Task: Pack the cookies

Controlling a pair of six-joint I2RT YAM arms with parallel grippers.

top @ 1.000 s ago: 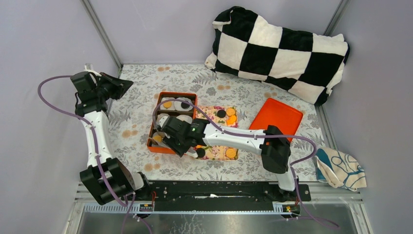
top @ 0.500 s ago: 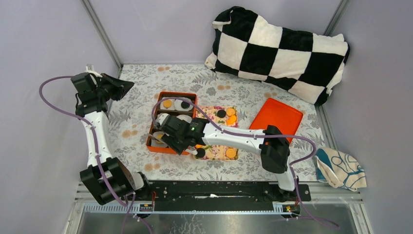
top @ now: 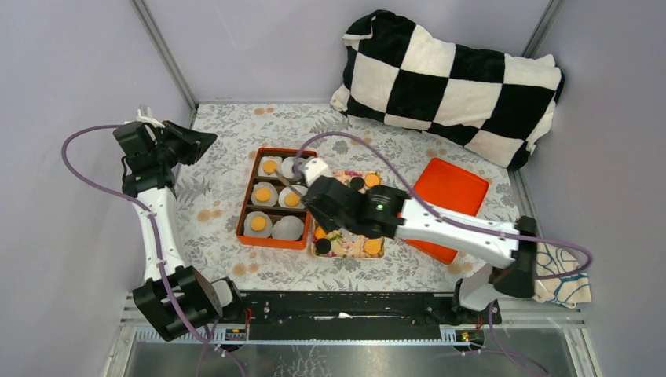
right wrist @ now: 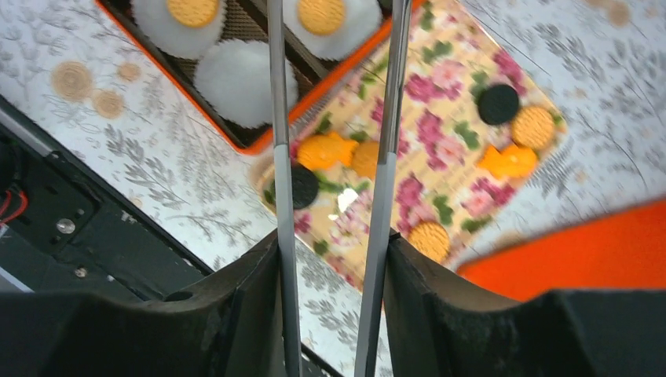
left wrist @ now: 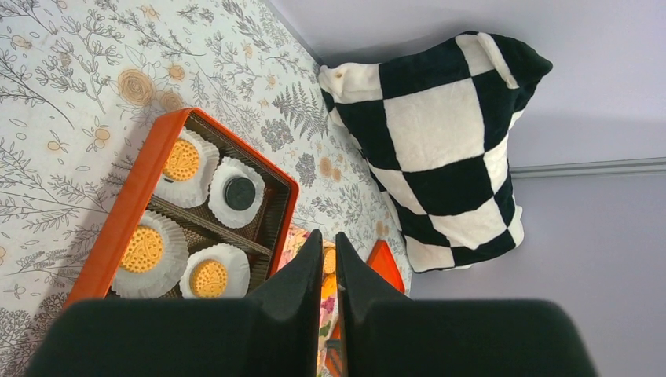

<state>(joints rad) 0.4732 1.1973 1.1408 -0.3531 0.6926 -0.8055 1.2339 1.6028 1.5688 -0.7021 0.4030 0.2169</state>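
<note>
Jaws of right gripper [right wrist: 335, 47] apart, nothing between them. They hang over the right edge of the orange box [top: 271, 242], tips aimed at its far end. Left gripper [left wrist: 327, 236] jaws barely apart, a slim slit, empty, parked well off to the box's left and high.

Cookies [right wrist: 499, 104]: five already sit in white paper cups inside the box, four golden and one black. The loose ones lie on the floral tray [right wrist: 440, 86], which touches the box's right side. Several loose ones are left, golden, orange and black.

Key relation: the closest loose pieces, a black cookie [right wrist: 302, 184] and two orange ones just beside it, lie off the box's near-right corner. In the right wrist view they sit under the finger shafts, behind the tips. So the jaws likely must draw back from the box and drop. Round discs have no long axis to line up with; a couple of the orange ones look fish-shaped. Right arm is clearly the nearer one.

Empty cup [top: 287, 228] at the box's near-right is probably the next slot.

Table [top: 236, 141] has a leaf-print cover, flat. An orange lid [top: 451, 188] lies right of the box beyond the tray, and a checked pillow [top: 448, 78] beyond the box, far right. Plain grey walls close in all round.
</note>
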